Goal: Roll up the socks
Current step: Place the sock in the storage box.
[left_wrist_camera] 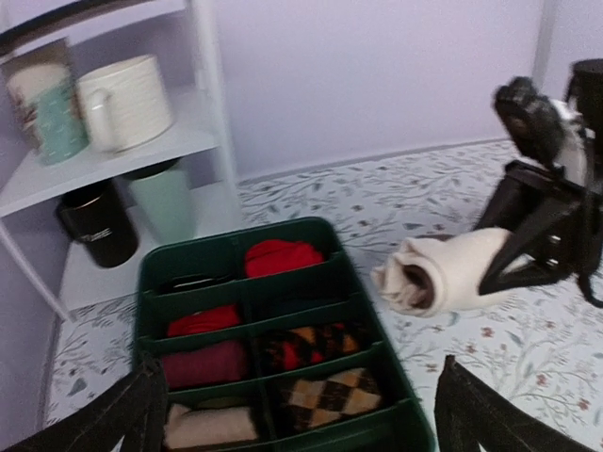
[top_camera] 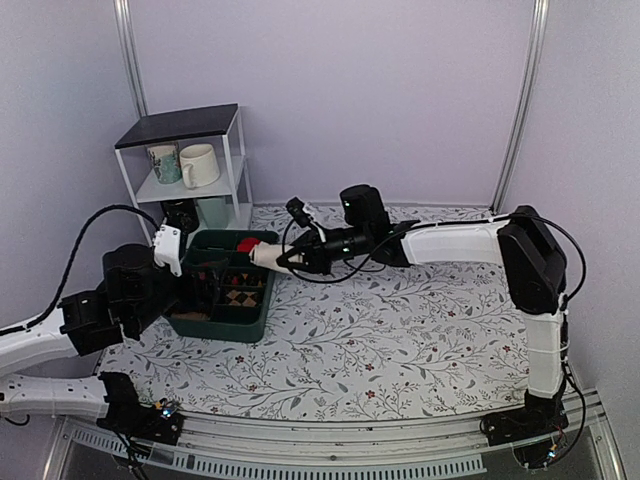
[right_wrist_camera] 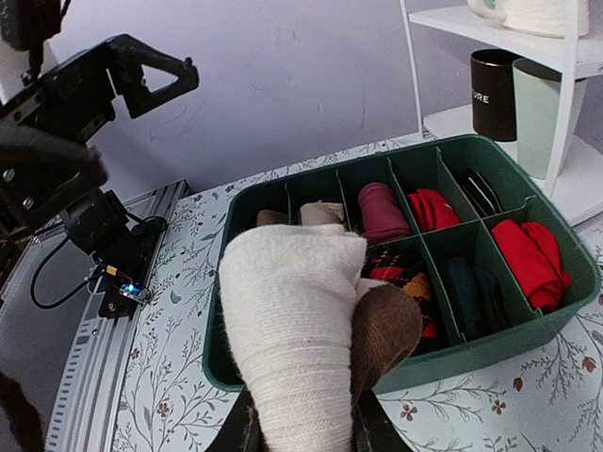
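Note:
The socks (right_wrist_camera: 292,330) are rolled into a cream bundle with a dark brown end (right_wrist_camera: 382,330) at one side. My right gripper (right_wrist_camera: 301,428) is shut on the bundle and holds it well above the table, beside the green divided tray (right_wrist_camera: 499,344). From above, the bundle (top_camera: 268,256) sits at the tray's right rim (top_camera: 258,318) with the right gripper (top_camera: 292,258) to the right of it. The left wrist view shows the roll (left_wrist_camera: 443,273) to the right of the tray (left_wrist_camera: 188,250). My left gripper (left_wrist_camera: 301,424) is open and empty at the tray's near-left side (top_camera: 178,290).
The tray holds red rolled socks (right_wrist_camera: 528,259), maroon socks (right_wrist_camera: 382,212), brown-and-cream checked socks (left_wrist_camera: 334,395) and other rolls. A white shelf (top_camera: 185,160) with mugs (left_wrist_camera: 127,99) stands behind the tray. Floral cloth (top_camera: 400,330) covers the table.

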Robot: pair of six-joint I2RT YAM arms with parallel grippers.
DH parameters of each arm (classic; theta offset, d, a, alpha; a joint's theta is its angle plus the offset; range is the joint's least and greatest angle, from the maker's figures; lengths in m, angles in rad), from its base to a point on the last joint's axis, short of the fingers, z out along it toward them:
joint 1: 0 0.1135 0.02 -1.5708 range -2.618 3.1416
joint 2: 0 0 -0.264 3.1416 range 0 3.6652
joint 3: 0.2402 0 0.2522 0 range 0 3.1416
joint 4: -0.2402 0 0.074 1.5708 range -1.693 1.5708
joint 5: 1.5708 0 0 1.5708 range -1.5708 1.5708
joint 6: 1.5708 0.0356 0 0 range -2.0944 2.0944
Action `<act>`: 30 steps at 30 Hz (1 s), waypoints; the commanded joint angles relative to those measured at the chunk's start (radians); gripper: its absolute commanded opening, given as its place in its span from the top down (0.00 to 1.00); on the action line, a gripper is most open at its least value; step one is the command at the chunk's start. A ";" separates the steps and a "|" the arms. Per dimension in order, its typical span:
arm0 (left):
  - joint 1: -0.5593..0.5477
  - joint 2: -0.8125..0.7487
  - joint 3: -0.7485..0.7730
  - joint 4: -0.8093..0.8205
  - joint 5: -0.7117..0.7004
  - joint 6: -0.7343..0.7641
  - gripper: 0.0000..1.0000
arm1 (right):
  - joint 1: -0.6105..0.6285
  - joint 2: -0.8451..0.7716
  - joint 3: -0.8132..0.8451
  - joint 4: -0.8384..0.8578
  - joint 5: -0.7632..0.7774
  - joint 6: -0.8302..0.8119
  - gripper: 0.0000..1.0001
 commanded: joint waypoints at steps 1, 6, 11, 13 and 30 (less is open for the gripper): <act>0.154 -0.023 0.022 -0.100 -0.129 -0.128 0.01 | 0.039 0.143 0.178 -0.063 -0.046 0.010 1.00; 0.304 -0.072 -0.021 -0.095 -0.030 -0.170 0.00 | 0.115 0.261 0.333 -0.165 -0.030 -0.030 1.00; 0.336 -0.077 -0.033 -0.124 -0.012 -0.193 0.00 | 0.150 0.346 0.389 -0.204 -0.011 -0.037 1.00; 0.337 -0.081 -0.031 -0.124 -0.008 -0.199 0.00 | 0.168 0.364 0.411 -0.232 0.010 -0.051 1.00; 0.342 -0.092 -0.030 -0.123 0.077 -0.159 0.01 | 0.214 0.420 0.465 -0.455 0.262 -0.146 0.99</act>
